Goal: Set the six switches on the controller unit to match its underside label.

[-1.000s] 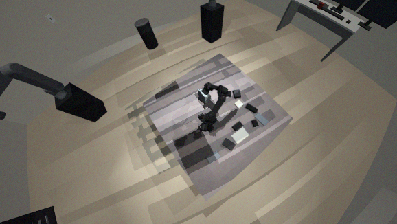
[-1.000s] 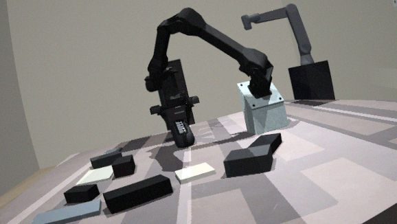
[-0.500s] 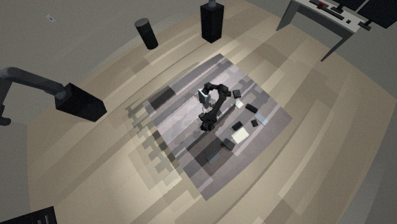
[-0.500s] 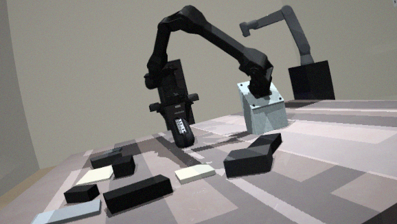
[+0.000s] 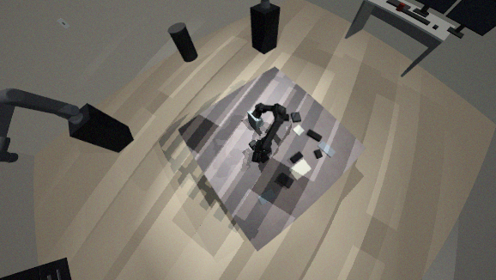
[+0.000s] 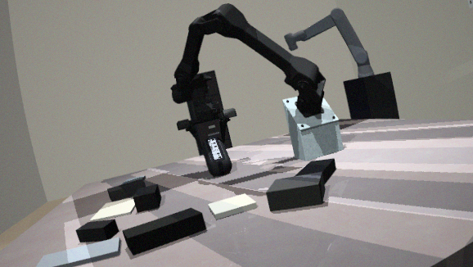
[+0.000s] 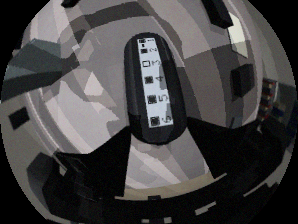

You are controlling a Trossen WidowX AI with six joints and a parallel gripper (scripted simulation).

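The dark grey controller unit (image 6: 221,167) (image 7: 155,136) is between the fingers of my gripper (image 6: 215,136) (image 7: 158,124). The gripper is shut on the unit's sides near one end. The unit is tipped steeply with its long side hanging down; whether its lower end touches the bench I cannot tell. Its white label (image 6: 214,149) (image 7: 159,90) faces the wrist camera. Squares 1, 2, 4, 5 and 6 look filled; square 3 is empty. The rocker switches face away and are hidden.
The pale arm pedestal (image 6: 319,143) stands right of the unit. Towards the exterior camera lie a dark angled block (image 6: 295,196), a cream plate (image 6: 233,206), a long black block (image 6: 165,231) and a pale blue plate (image 6: 82,254). Several other blocks lie farther left.
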